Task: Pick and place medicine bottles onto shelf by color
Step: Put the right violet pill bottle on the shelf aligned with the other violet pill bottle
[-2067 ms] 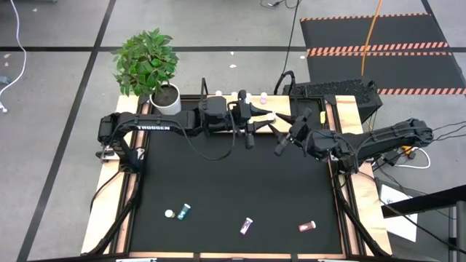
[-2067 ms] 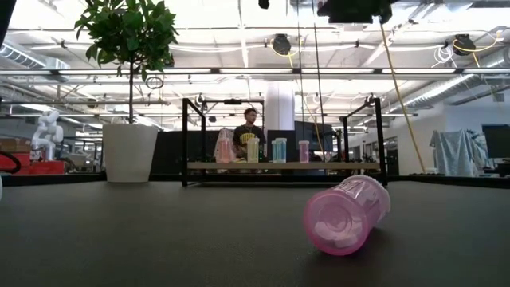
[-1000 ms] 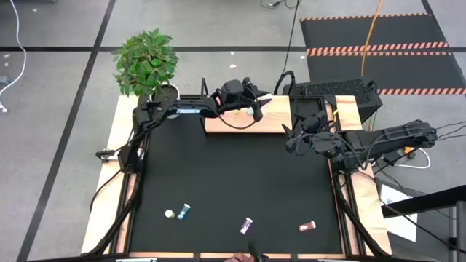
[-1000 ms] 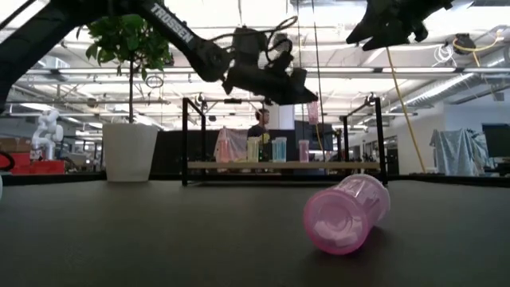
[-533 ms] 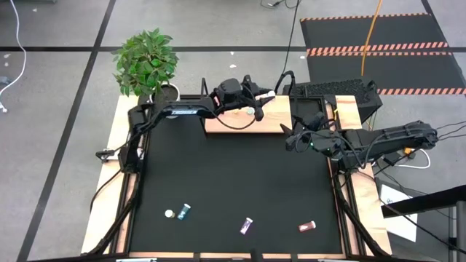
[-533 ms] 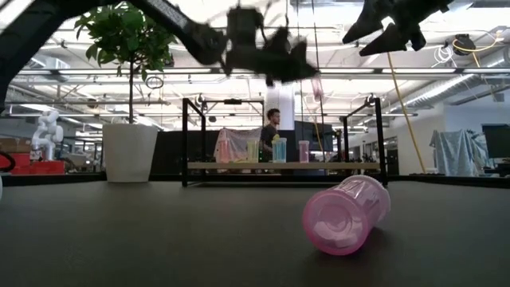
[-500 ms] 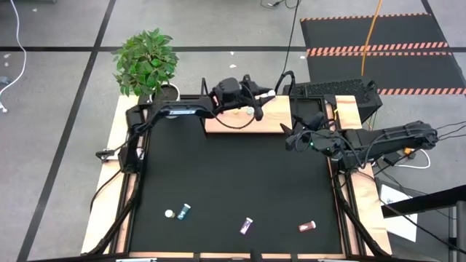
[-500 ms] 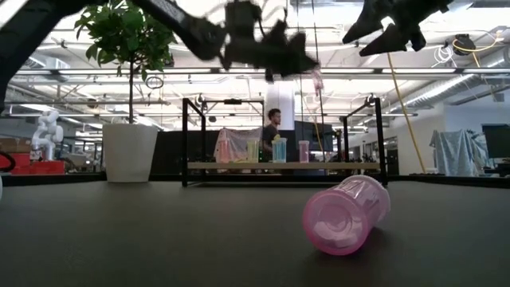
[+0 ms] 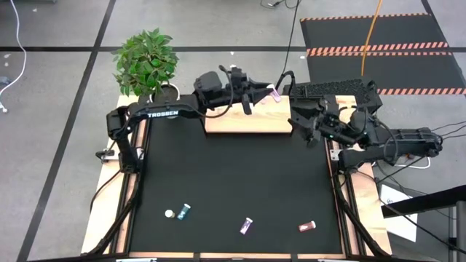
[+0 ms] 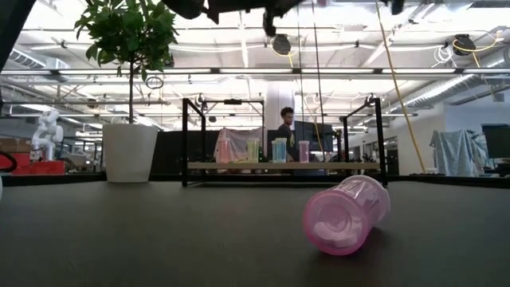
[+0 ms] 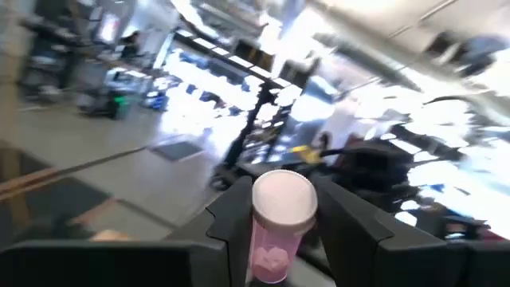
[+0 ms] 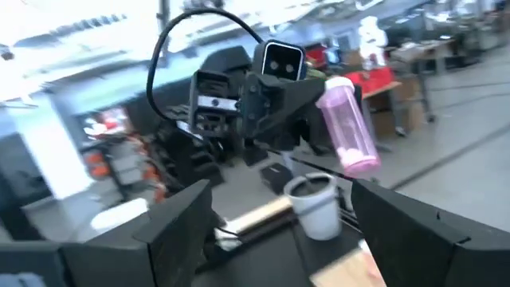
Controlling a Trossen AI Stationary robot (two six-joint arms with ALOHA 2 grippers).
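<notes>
At ten o'clock of the table [image 9: 218,167], on its black mat, a plant [image 9: 147,62] stands in a white pot [image 10: 129,151]. The left arm reaches from there toward twelve o'clock, and the left claw [image 9: 266,93] is raised over the far right end of the shelf [image 9: 247,122], its fingers [image 11: 355,227] closed narrow on a pink bottle [image 11: 276,227] with a white cap. In the right wrist view this same bottle [image 12: 349,125] shows tilted in the left claw, with the white pot below it.

In the low view the shelf's board [image 10: 283,166] at twelve o'clock carries a row of standing bottles [image 10: 277,150]: pink at the left, then yellow, teal, and a small pink one at the right. A person [image 10: 285,131] stands in the room behind them.

On the mat near the front edge, a teal bottle [image 9: 185,211] lies at seven o'clock with a white cap [image 9: 169,214] just beside it. A purple bottle [image 9: 247,225] lies at six o'clock. A pink bottle on its side [image 9: 307,226] rests at five o'clock, well apart from the others; in the low view one pink bottle [image 10: 347,214] lies on its side close up with its base toward the camera.

At two o'clock the right claw [image 9: 306,125] hovers just right of the shelf's end, its fingers [image 12: 171,223] spread wide and holding nothing.
</notes>
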